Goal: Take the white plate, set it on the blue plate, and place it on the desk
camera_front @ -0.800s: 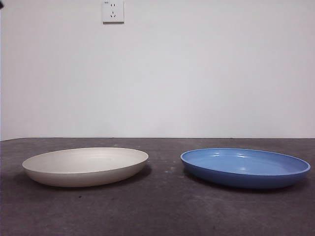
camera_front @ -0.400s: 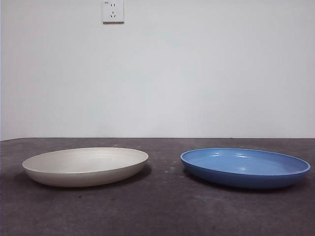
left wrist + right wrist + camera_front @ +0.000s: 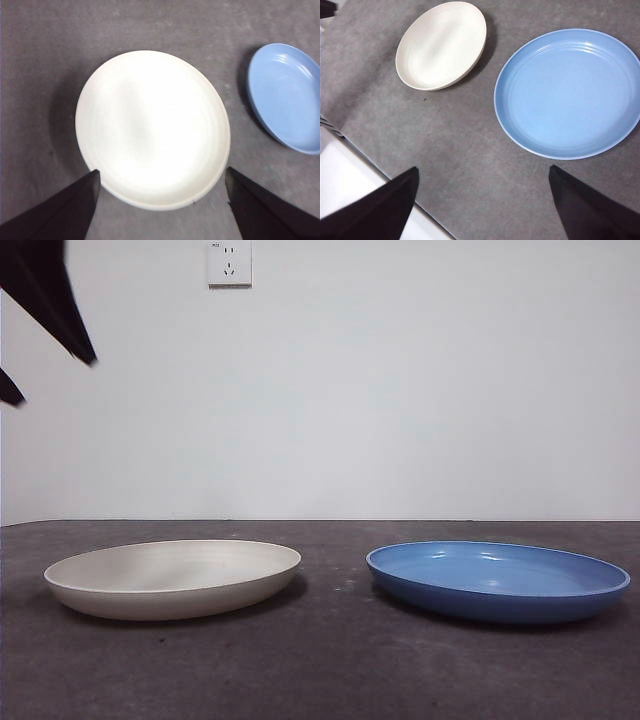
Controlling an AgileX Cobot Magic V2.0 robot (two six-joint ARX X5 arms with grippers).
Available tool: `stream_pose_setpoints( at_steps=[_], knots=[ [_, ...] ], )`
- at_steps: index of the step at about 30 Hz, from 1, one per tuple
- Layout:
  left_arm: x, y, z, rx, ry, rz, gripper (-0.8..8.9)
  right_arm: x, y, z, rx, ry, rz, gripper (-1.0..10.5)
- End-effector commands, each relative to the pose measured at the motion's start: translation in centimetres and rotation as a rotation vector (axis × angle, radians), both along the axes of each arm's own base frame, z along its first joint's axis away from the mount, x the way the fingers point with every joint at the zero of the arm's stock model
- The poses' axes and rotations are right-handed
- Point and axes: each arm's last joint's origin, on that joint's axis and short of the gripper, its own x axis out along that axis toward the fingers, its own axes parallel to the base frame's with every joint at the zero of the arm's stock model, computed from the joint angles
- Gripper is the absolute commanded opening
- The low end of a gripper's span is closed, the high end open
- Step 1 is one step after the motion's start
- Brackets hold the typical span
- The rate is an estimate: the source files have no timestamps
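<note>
The white plate sits on the desk at the left. The blue plate sits at the right, apart from it. My left gripper is open and empty, high above the white plate; the blue plate shows beside it. In the front view the left gripper's black tips show at the top left corner. My right gripper is open and empty, high over the desk near the blue plate; the white plate lies farther off.
A white wall with a socket stands behind the desk. The desk's edge and a white surface beyond it show in the right wrist view.
The left gripper's black tips have come into the front view at the top left corner. The plates have not moved.
</note>
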Motion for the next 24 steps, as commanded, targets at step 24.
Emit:
stream_pose_setpoints(
  at_steps=[24],
  knots=[
    [11.1, -1.5, -9.1, 0.176, 0.208, 0.085, 3.61, 0.1, 0.1, 0.6, 0.008, -0.023, -0.002, 4.2]
  ],
)
